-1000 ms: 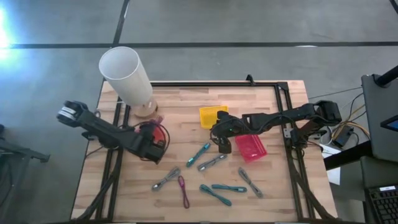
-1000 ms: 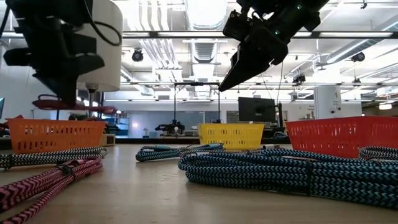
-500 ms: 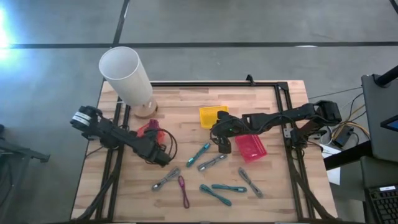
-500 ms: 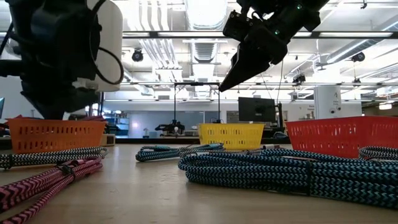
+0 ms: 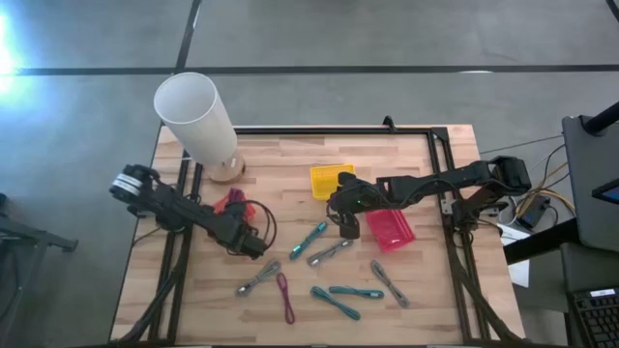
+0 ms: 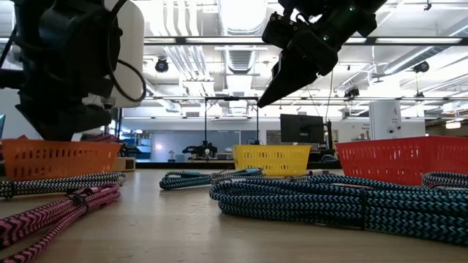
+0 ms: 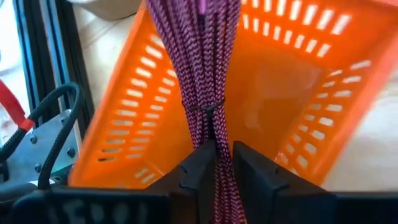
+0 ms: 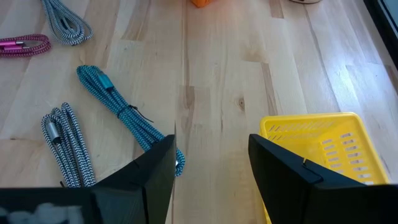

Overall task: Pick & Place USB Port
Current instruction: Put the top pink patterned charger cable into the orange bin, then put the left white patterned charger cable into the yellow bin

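From my remote station: the left gripper hangs over the orange basket on the table's left side, its 2 fingers flanking a bundled pink cable that dangles into the basket — whether they pinch it or merely bracket it, I cannot tell. The right gripper hovers at table centre between the yellow basket and the red basket, fingers partly open and holding nothing. More coiled cables — a teal cable and a grey cable among them — lie on the near half of the wooden table.
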